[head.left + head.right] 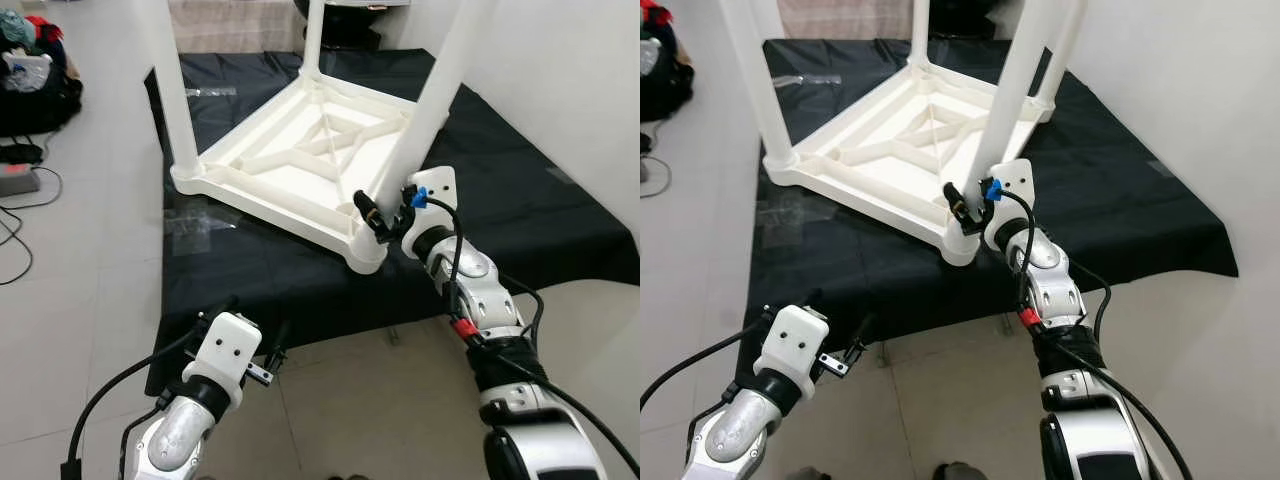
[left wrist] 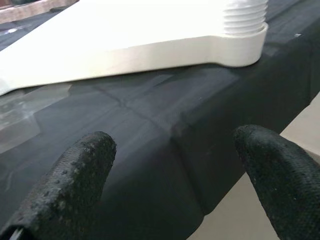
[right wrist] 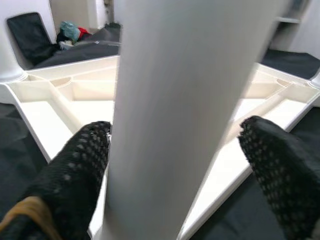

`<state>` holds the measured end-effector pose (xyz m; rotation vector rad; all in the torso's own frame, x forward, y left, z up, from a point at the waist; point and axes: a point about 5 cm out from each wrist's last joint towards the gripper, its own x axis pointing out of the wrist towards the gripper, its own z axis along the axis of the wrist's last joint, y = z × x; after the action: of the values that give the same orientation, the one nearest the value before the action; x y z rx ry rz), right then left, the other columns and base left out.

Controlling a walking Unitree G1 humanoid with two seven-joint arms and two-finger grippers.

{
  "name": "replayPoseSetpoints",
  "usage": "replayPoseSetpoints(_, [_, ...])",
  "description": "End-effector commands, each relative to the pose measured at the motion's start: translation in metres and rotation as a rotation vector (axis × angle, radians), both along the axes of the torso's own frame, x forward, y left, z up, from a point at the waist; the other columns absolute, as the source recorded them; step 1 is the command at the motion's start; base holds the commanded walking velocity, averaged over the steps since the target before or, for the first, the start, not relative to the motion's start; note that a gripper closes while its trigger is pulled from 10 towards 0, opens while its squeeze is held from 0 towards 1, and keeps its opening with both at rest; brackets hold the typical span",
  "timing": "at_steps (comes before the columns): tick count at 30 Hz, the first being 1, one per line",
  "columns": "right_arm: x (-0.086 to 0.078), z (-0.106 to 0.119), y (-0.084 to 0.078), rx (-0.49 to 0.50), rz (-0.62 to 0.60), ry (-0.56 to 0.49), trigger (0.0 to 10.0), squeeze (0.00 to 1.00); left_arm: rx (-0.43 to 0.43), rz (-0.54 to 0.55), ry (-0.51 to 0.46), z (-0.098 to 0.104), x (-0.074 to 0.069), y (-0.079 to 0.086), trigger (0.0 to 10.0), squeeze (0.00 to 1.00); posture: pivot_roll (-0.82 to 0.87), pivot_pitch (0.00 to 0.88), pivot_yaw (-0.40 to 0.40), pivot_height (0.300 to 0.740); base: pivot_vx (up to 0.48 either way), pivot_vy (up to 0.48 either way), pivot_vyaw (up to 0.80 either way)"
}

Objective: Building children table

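A white plastic children's table (image 1: 290, 170) lies upside down on a black-covered platform (image 1: 520, 200), its legs pointing up. My right gripper (image 1: 388, 205) is at the base of the near corner leg (image 1: 430, 100), open, with one black finger on each side of it. The right wrist view has that leg (image 3: 170, 115) between the fingers (image 3: 80, 165), close to them. My left gripper (image 1: 255, 325) hangs open at the platform's front edge, below the table's left corner. In the left wrist view a threaded leg socket (image 2: 245, 25) sits beyond its fingers (image 2: 75, 175).
Three more legs stand up, one at the left corner (image 1: 175, 90), one at the back and one at the right corner. A white wall (image 1: 580, 80) runs close along the right. Bags (image 1: 30, 70) and cables (image 1: 15, 230) lie on the tiled floor to the left.
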<state>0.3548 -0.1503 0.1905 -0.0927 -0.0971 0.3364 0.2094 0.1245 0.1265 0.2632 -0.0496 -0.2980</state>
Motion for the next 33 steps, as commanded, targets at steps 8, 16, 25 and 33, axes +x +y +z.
replayPoseSetpoints(8, [-0.029,-0.013,0.019,0.082,-0.04,0.079,10.0,0.44,-0.005,-0.018,0.017,-0.004,-0.001,0.002,10.0,0.0,-0.03,0.131,-0.095,0.74,0.0,0.0,0.0])
replayPoseSetpoints(16, [-0.033,-0.021,0.039,0.138,-0.124,0.156,10.0,0.0,-0.012,-0.021,0.013,-0.003,-0.001,-0.001,10.0,0.0,-0.02,0.137,-0.104,0.74,0.0,0.0,0.0])
replayPoseSetpoints(25, [-0.027,-0.026,0.063,0.161,-0.179,0.207,9.3,0.0,-0.023,-0.028,0.011,-0.001,-0.002,-0.005,10.0,0.0,-0.02,0.144,-0.103,0.74,0.0,0.0,0.0])
replayPoseSetpoints(33, [-0.013,-0.013,0.057,0.161,-0.252,0.169,7.9,0.0,-0.033,-0.039,0.014,0.001,-0.004,-0.009,10.0,0.0,-0.01,0.16,-0.094,0.74,0.0,0.0,0.0])
